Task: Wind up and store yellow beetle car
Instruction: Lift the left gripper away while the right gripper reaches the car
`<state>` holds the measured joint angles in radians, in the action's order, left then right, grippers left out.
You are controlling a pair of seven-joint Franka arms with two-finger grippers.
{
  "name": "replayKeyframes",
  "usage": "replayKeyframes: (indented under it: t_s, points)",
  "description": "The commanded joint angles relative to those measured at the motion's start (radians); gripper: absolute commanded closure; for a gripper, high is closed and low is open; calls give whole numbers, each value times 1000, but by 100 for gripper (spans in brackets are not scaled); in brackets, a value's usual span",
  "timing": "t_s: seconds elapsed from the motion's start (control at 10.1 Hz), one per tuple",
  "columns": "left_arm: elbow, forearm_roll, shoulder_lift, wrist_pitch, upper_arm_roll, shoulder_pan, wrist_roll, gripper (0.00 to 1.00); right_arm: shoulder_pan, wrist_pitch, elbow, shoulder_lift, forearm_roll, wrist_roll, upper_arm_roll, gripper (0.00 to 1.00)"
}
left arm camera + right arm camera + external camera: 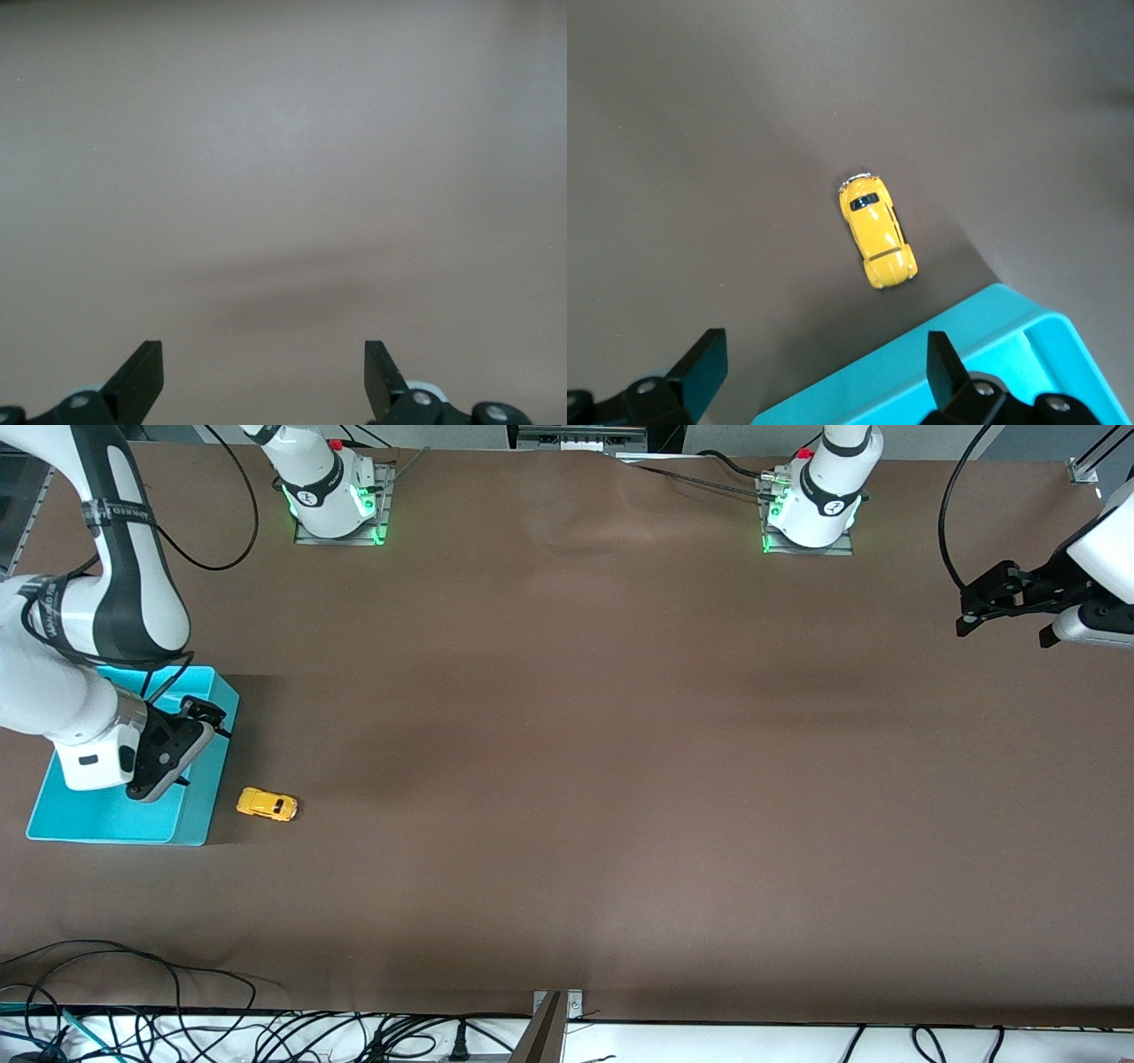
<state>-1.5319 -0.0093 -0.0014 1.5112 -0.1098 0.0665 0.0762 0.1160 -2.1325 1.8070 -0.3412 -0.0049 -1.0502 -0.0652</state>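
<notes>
Sitting on its wheels on the brown surface [620, 779], the yellow beetle car [267, 804] lies just beside the turquoise bin [199, 819], apart from its wall, toward the right arm's end of the surface and on the side of the bin that faces the left arm's end. The right wrist view shows the car's rounded body and dark windows, with one end of the car pointing toward the bin's corner. The right claw [190, 731] hangs over the bin's rim nearest the car, its fingers [702, 361] spread wide and holding nothing. The left claw [974, 607] hovers over bare surface at the left arm's end, well apart from the car and the bin, its fingers [142, 372] also spread wide and empty. Loose black cables [133, 992] trail along the surface edge nearest the front camera.
</notes>
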Motion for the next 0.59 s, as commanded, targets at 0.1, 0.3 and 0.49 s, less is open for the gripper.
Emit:
replayKeyframes:
  t_s: [0.1,0.3,0.49]
  points:
    - [-16,19,-20,7,5,-14,-15,0,30,-95,3,-65,22,-103,-5,0]
    - [-21,23,-25,7,-1,-10,-15,0,30,-113,-3,-94,19,-109,-7,0]
    - [-25,22,-23,7,-1,-8,-13,0,28,-162,-3,-122,20,-144,-10,0]
